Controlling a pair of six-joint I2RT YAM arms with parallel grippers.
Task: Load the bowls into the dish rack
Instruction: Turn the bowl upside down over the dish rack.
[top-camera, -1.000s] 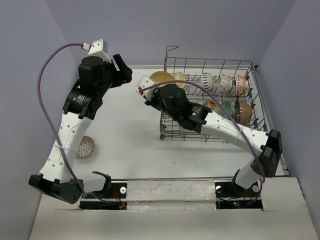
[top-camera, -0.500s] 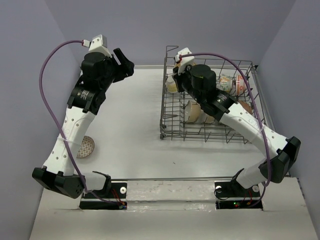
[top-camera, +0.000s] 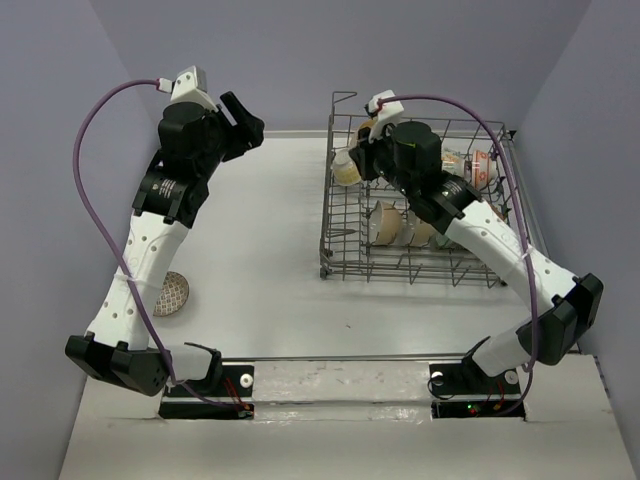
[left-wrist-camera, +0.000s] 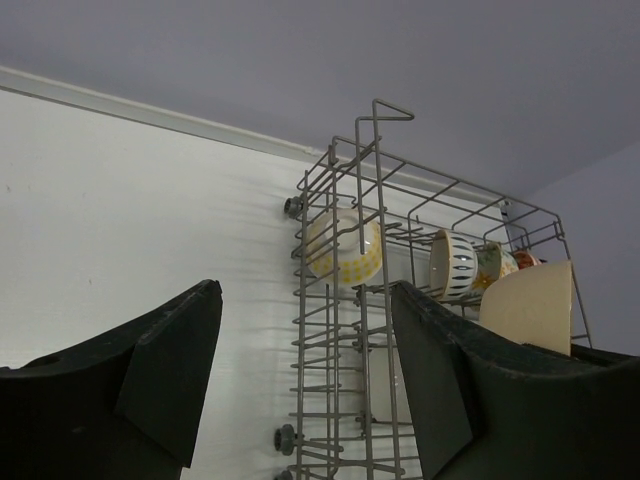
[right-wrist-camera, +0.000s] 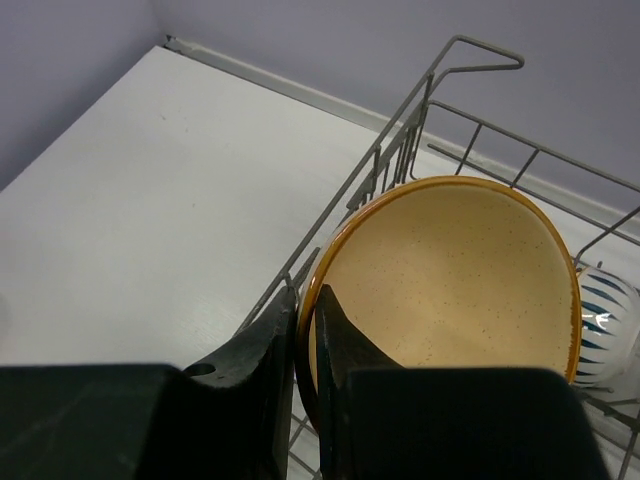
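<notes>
The grey wire dish rack (top-camera: 340, 268) stands at the right of the table. My right gripper (top-camera: 361, 158) is shut on the rim of a tan bowl with a brown rim (right-wrist-camera: 450, 280), one finger inside and one outside. It holds the bowl (top-camera: 347, 170) on edge over the rack's far left corner (right-wrist-camera: 400, 150). The bowl also shows in the left wrist view (left-wrist-camera: 530, 305). My left gripper (top-camera: 243, 125) is open and empty, raised left of the rack (left-wrist-camera: 330, 340). A yellow-patterned bowl (left-wrist-camera: 343, 245) and a striped white bowl (left-wrist-camera: 452, 265) stand in the rack. A patterned bowl (top-camera: 170, 293) lies on the table at the left.
More bowls stand in the rack: floral and red-orange ones in the far row (top-camera: 470, 168) and cream ones in the near row (top-camera: 385, 222). The rack's tall handle (top-camera: 343, 97) rises at its far left corner. Walls close the table on three sides.
My right arm has swung the tan bowl from outside the rack's left wall to over its far left corner. My left gripper has risen slightly and stays open.
</notes>
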